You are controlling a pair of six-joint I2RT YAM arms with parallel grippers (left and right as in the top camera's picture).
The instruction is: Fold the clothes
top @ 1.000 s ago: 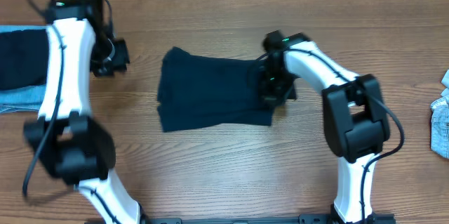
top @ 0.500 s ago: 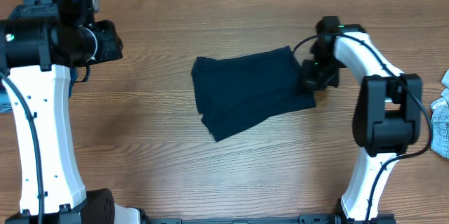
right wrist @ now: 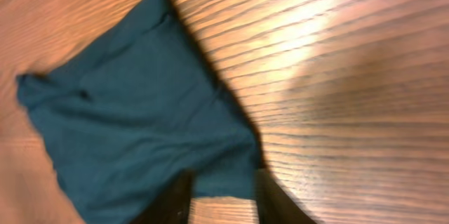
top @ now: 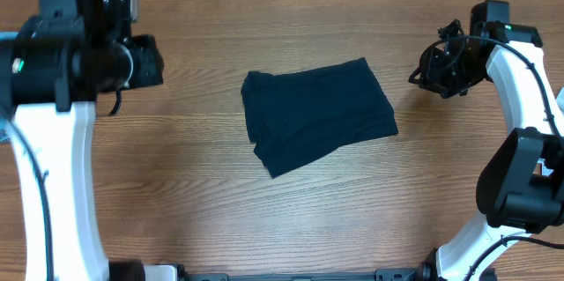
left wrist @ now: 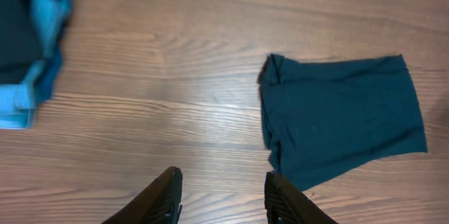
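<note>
While both arms hang clear of the brown wood-grain surface (top: 194, 184), nothing grips the cloth.

Far left, seen from the left wrist: a heap of light blue denim and dark navy cloth (left wrist: 28, 41) sits at the frame's edge, well apart from the shirt.

Next, the left gripper (left wrist: 222, 182): its jaws are partly open with bare wood between them, holding nothing. Seen from overhead it sits left of the shirt, apart from it.

Centre: the plain dark navy cloth shirt (top: 317, 114) is folded into a rough rectangle. It lies flat on the surface, slightly skewed, with its left edge bunched in small layered folds.

Right: the right gripper (top: 432, 68) is near the shirt's upper right corner, not touching it. The right wrist view is blurred; the jaws stand partly apart and empty, and the shirt lies on the surface beneath them.
</note>
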